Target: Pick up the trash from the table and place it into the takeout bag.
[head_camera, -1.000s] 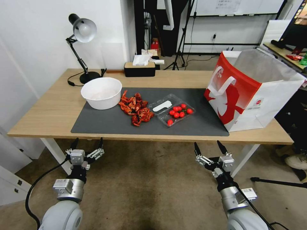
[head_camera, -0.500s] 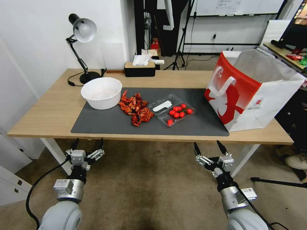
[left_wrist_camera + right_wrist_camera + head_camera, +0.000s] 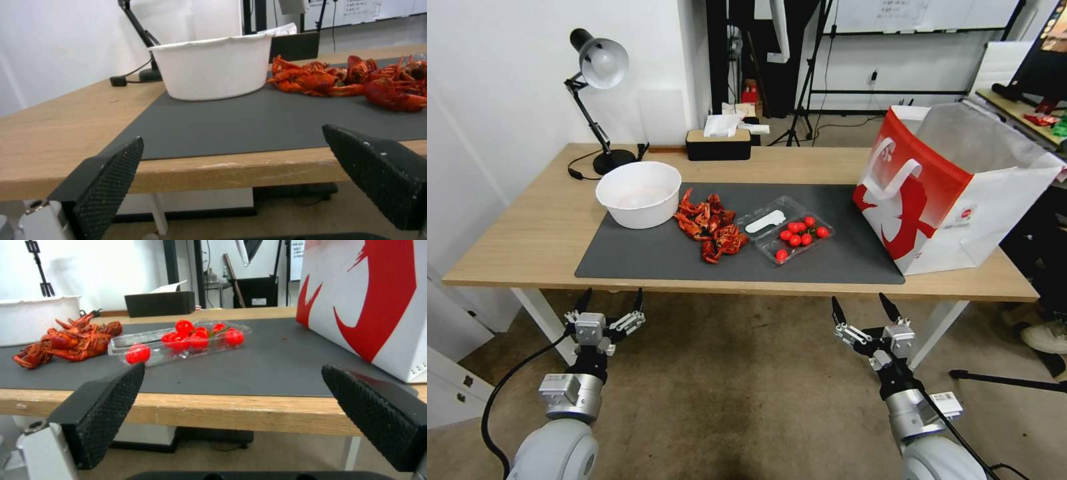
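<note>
A work room or lab is shown. Behind the table [image 3: 527, 227], a whiteboard [image 3: 920, 15] is hung on the wall, and camera stands [image 3: 800, 100] are set on the floor.

Leftovers on the desk's mat, bag upright at the right end.
Beyond the left jaws stands a white bowl [image 3: 639, 193], touching a heap of red crayfish shells [image 3: 710, 227]; beyond the right jaws lies a clear tray of cherry tomatoes [image 3: 785, 229], then the red-and-white takeout bag [image 3: 954, 190], mouth open.
</note>
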### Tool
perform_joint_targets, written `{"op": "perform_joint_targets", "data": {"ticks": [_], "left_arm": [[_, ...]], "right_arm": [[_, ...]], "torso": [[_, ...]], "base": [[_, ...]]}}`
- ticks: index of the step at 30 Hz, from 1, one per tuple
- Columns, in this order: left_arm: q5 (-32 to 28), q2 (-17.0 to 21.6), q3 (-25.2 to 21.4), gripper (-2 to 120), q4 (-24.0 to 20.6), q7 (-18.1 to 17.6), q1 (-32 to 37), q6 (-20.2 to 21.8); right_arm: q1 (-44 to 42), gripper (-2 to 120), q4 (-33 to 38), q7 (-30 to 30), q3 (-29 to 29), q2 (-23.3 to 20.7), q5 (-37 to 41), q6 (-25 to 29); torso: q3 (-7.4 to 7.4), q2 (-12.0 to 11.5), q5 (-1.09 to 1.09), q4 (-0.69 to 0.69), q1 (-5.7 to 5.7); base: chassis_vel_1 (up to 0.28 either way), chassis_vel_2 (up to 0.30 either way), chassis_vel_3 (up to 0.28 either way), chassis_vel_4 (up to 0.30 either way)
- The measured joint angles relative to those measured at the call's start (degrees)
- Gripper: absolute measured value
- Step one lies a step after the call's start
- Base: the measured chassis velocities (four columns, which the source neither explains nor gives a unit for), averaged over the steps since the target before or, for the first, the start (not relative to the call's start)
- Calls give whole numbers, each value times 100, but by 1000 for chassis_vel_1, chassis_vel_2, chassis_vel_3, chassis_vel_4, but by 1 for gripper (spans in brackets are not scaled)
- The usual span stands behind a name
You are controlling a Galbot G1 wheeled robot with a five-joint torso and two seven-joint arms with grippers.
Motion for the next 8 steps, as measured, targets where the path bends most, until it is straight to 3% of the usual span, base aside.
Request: {"op": "perform_joint_targets", "data": {"ticks": [8], "left_arm": [[-2,0,2,100,0,1,-1,4]], "right_arm": [[0,100,2,3,0,0,0,0]], "torso": [[0,0,0,0,0]], "base": [[0,0,0,0]]}}
